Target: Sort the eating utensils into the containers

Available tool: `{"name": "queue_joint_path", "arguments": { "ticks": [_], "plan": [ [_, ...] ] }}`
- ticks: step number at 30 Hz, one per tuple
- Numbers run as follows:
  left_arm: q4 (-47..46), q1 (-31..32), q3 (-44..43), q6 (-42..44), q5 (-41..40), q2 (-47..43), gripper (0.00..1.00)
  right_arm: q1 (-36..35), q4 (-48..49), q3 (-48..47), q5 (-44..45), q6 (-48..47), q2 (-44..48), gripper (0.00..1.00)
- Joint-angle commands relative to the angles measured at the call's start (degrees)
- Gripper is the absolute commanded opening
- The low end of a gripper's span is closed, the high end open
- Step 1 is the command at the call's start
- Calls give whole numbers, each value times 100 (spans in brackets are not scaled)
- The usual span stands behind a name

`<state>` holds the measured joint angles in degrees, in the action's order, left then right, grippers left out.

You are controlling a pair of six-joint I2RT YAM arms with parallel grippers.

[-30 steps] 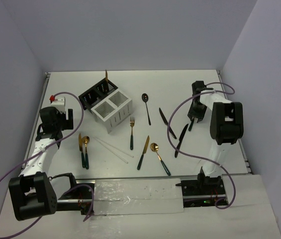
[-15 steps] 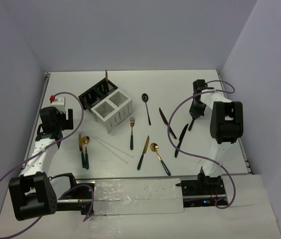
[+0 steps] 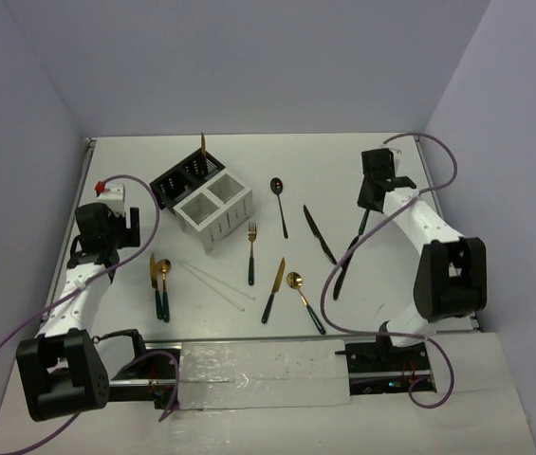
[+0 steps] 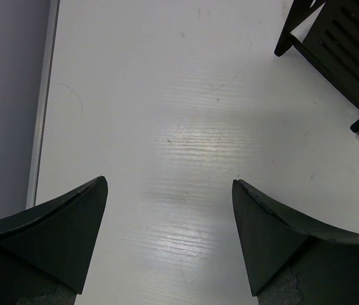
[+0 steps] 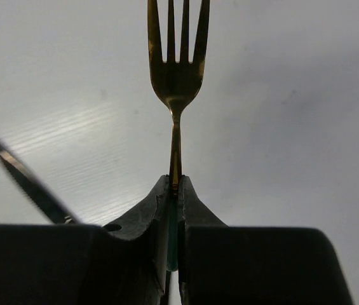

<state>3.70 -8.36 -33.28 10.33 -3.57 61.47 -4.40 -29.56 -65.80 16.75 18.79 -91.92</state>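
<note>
My right gripper is shut on the neck of a gold fork with a dark green handle, held above the table at the far right. In the top view that gripper is right of a black knife. The black box holds one upright gold utensil; the white box stands next to it. On the table lie a black spoon, a gold fork, a gold knife, a gold spoon, a black utensil, white chopsticks and two gold utensils. My left gripper is open and empty.
The left wrist view shows bare table between the open fingers and a corner of the black box at the top right. A black knife tip lies left of the right gripper. Grey walls enclose the table; purple cables loop round both arms.
The right arm has swung its elbow out to the right and raised its gripper, carrying the gold fork up off the table. The left arm has not moved.
</note>
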Motion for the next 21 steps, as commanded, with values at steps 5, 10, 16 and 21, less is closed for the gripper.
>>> {"name": "queue_joint_path", "arguments": {
  "ticks": [5, 10, 16, 21],
  "plan": [
    [788, -17, -898, 162, 681, -399, 88, -1533, 1644, 400, 426, -761, 1832, 0],
    [2184, -17, -2295, 128, 2645, -461, 82, -2784, 3560, 919, -232, -1325, 2687, 0],
    [2600, -17, -3517, -495, 4730, -531, 81, -4004, 4984, 807, -787, -1219, 2277, 0],
    [2039, 176, -3624, -1348, 5227, -540, 81, -4551, 5724, 464, -823, -1149, 1627, 0]
  ]
}}
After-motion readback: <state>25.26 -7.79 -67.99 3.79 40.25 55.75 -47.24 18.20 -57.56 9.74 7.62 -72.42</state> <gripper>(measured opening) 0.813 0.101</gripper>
